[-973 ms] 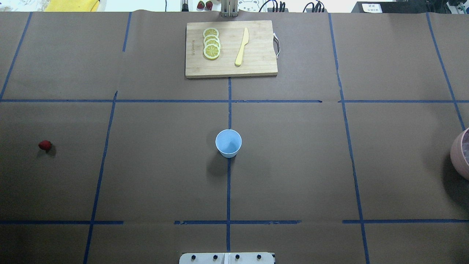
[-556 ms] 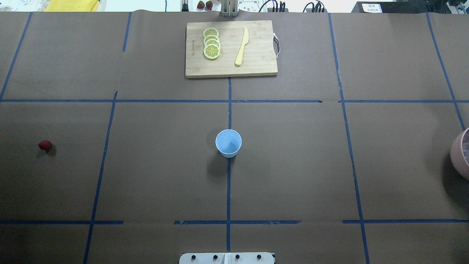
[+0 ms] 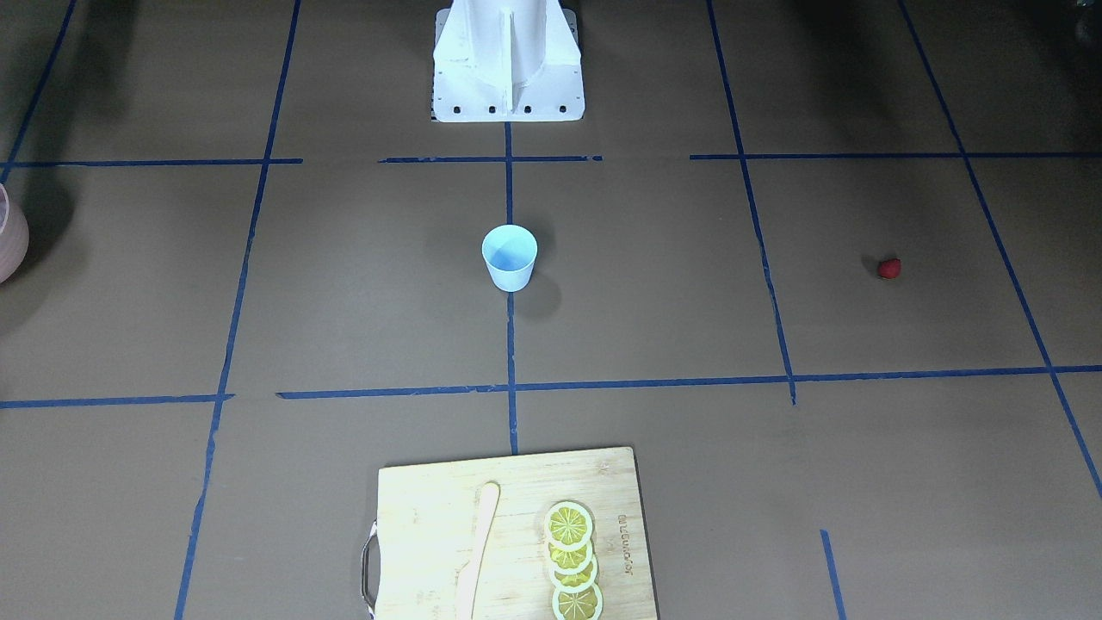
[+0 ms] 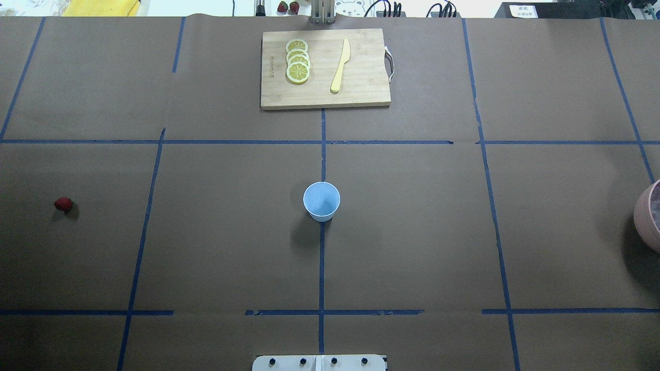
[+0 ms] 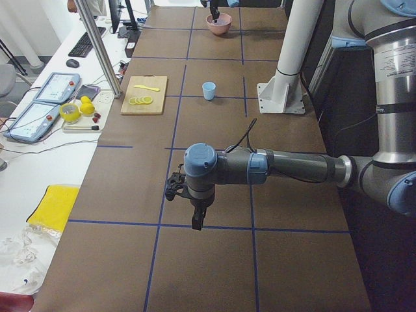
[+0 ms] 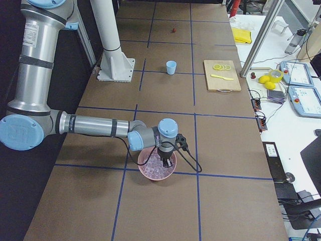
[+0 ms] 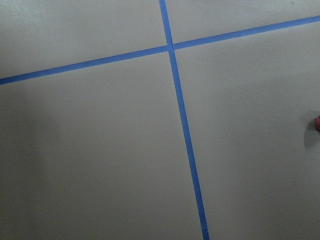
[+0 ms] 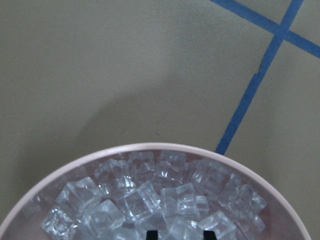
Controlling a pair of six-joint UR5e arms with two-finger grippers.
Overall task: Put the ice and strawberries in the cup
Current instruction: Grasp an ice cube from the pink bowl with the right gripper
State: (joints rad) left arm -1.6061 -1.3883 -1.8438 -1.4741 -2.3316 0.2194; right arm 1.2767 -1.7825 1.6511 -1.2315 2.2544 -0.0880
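One cup [image 4: 321,201], one strawberry [image 4: 63,204] — perhaps twenty ice cubes [image 8: 145,200].

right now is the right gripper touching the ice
Cannot tell. In the right wrist view the right gripper sits low over the ice, but neither contact nor gap shows plainly.

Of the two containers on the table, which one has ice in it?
The pink bowl, under the right tool, is full of ice cubes; the light-blue cup in the middle is empty.
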